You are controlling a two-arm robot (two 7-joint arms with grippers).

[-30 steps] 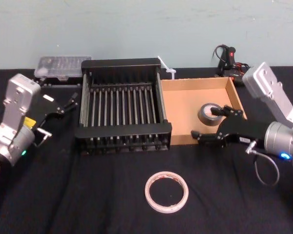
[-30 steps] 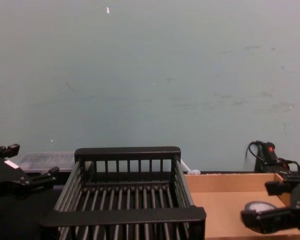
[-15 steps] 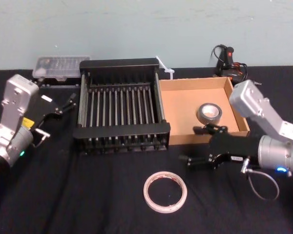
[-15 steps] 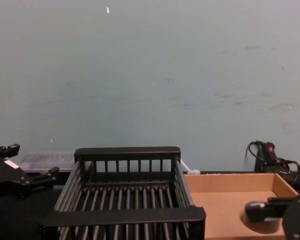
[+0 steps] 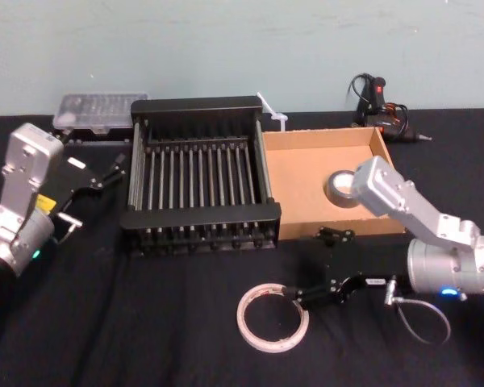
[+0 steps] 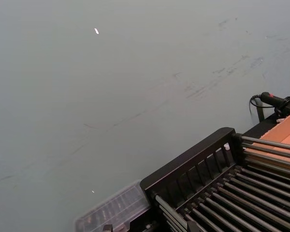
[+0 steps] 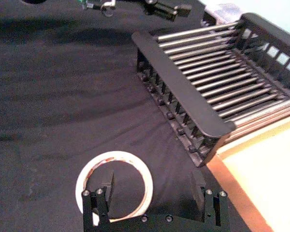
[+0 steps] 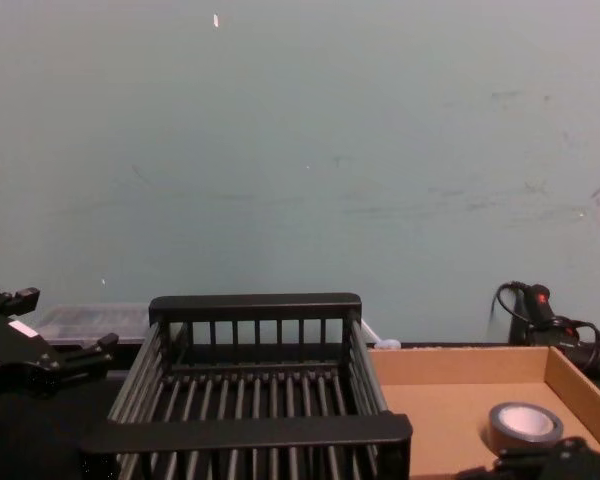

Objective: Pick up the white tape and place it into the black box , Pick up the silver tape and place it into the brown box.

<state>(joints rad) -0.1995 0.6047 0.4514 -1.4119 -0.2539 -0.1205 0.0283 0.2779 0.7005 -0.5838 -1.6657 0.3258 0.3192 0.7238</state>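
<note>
Robot lab or workshop test bench: flat table draped in black cloth (image 5: pixel 145 322), with a bare scuffed pale-green wall (image 8: pixel 300 150) right behind. A clear plastic small-parts organiser case (image 5: pixel 97 109) and a black corded hand tool (image 5: pixel 377 95) sit along the back edge.

The right gripper (image 5: pixel 306 266) has pulled back out of the brown box (image 5: pixel 306 137), where a second ago its spread fingers straddled the silver tape (image 5: pixel 336 192). It crossed the box's front wall and now sits low just in front of the box. Its jaws are still apart, one finger above the hole of the white tape (image 5: pixel 243 316) and the other outside the ring. The silver tape now lies uncovered in the box.
</note>
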